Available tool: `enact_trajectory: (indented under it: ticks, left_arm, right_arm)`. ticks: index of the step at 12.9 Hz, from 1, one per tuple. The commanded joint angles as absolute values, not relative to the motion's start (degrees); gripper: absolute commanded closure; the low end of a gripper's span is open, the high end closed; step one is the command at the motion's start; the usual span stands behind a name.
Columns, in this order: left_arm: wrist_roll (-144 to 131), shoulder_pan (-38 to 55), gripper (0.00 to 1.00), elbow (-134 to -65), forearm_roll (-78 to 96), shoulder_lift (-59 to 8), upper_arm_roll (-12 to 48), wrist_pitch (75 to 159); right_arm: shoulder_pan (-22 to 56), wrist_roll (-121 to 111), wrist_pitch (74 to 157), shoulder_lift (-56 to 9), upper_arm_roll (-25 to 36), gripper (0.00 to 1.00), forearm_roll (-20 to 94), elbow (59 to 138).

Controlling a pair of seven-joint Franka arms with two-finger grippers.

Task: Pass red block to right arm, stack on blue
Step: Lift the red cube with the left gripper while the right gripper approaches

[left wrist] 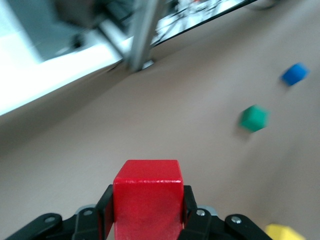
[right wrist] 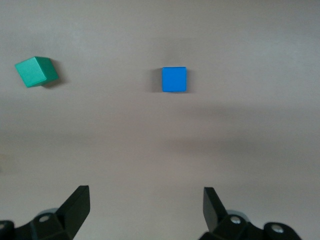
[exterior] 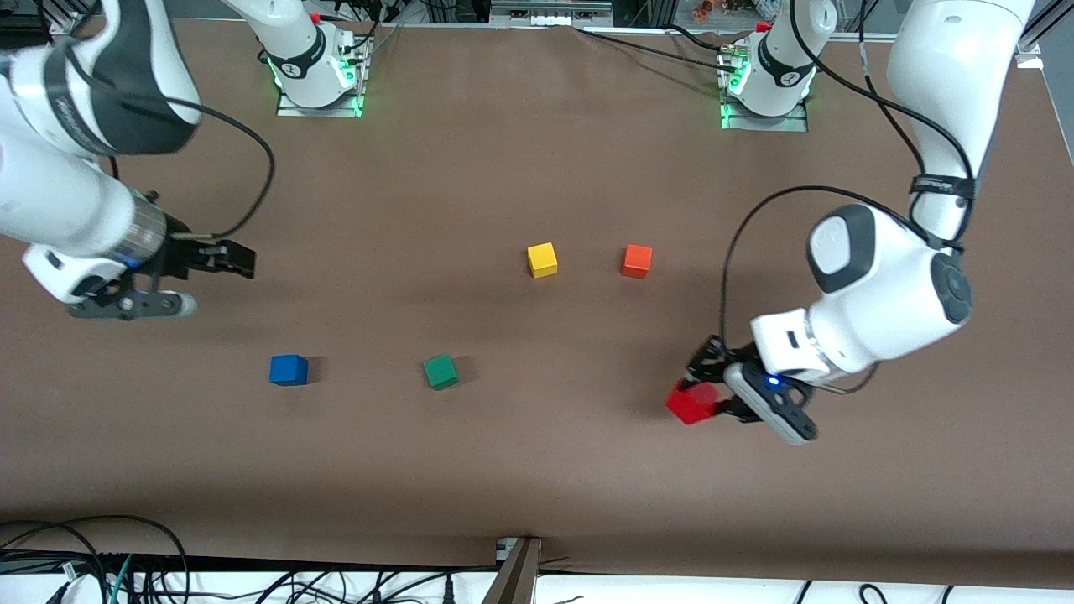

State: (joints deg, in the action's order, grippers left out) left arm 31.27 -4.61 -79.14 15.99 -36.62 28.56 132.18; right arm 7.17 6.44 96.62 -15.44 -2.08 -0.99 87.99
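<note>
1. Two arms, well apart in the front view: the left gripper (exterior: 709,394) pinches the red block (exterior: 693,403) above the table (exterior: 537,470) at the left arm's end; the right gripper (exterior: 220,258) waits near the blue block (exterior: 289,370).
2. Left wrist view: red block (left wrist: 147,199) clamped between the fingers (left wrist: 104,215); the handover route runs toward the green block (left wrist: 253,118).
3. Right wrist view: right gripper (right wrist: 147,210) spread, empty, blue block (right wrist: 174,79) ahead.
</note>
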Motion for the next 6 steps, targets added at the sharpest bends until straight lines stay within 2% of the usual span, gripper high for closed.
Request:
enact_trajectory:
  ticks: [1, 4, 6]
  left_arm:
    - [36.1, -6.42, 0.87, -79.02, 17.67, -36.21, 35.84, 134.2]
    - [40.94, -5.8, 0.87, -78.84, 19.5, -38.48, 39.62, 136.93]
    - [47.69, -5.71, 0.87, -78.92, 25.28, -39.11, 41.13, 139.38]
  right_arm:
    - [7.47, 5.89, 92.38, -13.28, -2.37, 0.0, -1.41, 85.78]
    - [9.23, 2.4, 90.27, -13.36, -2.64, 0.0, -0.19, 85.08]
    - [9.05, -5.25, 89.91, -13.36, -2.11, 0.0, 6.11, 84.9]
